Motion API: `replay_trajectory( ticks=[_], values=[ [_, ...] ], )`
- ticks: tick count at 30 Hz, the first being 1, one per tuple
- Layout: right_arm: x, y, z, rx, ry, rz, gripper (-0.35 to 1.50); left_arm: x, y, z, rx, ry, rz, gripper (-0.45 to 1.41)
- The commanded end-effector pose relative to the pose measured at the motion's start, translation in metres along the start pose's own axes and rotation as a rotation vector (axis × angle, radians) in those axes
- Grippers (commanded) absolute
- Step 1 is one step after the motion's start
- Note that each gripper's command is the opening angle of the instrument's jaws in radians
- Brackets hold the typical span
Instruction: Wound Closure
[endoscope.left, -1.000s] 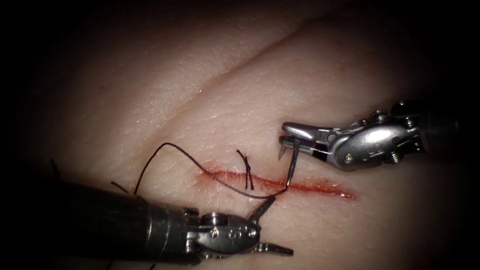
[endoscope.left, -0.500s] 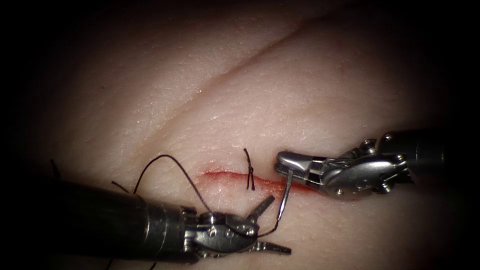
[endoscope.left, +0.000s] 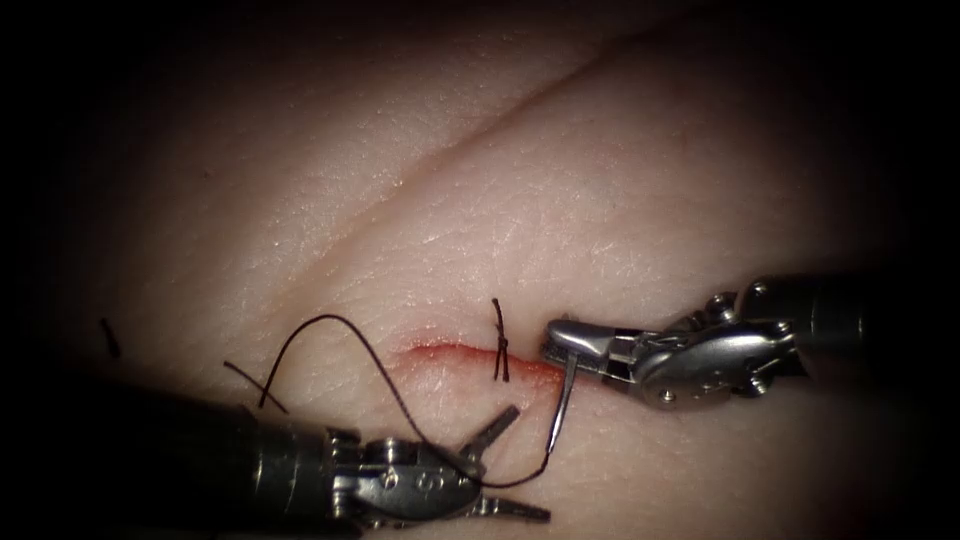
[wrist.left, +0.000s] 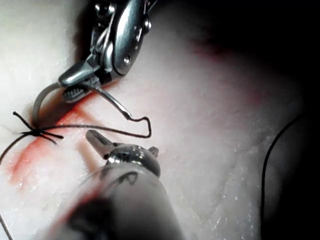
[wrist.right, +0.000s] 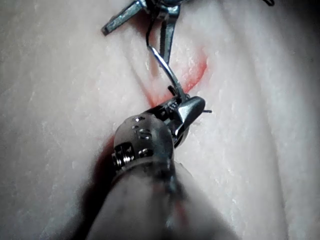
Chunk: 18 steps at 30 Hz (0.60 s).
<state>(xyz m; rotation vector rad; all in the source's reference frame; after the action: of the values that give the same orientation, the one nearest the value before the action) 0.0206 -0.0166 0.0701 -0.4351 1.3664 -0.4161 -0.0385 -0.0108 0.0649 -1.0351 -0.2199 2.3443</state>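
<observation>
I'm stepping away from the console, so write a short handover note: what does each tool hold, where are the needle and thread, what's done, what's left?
Right tool: shut on the needle, near mid-curve.
Left tool: open, holds nothing.
Needle tip is in the tissue by the cut; swaged end free.
Thread trails left from the swaged end across the left tool.
Done: one knotted stitch.
Left: the open cut.

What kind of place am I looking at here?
Most likely a surgical training bench, not an operating room: a slab of tissue bears a short cut, and the right gripper, shut, holds a curved needle trailing thread.
</observation>
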Motion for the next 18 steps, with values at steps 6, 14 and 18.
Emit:
replay_trajectory(
  ticks=[6,14,18],
  values=[
    [-0.0009,-0.0028,0.0011,0.037,0.014,0.074,-0.35,-0.0001,0.0002,0.0010,0.003,-0.002,-0.003,0.88],
    [-0.0010,-0.0038,0.0012,0.056,0.018,0.093,-0.35,0.0003,0.0002,0.0012,0.004,-0.003,-0.006,0.88],
    [-0.0008,-0.0027,0.0012,0.058,0.019,0.104,-0.35,0.0003,0.0002,0.0013,0.005,-0.003,-0.006,0.88]
  ],
)
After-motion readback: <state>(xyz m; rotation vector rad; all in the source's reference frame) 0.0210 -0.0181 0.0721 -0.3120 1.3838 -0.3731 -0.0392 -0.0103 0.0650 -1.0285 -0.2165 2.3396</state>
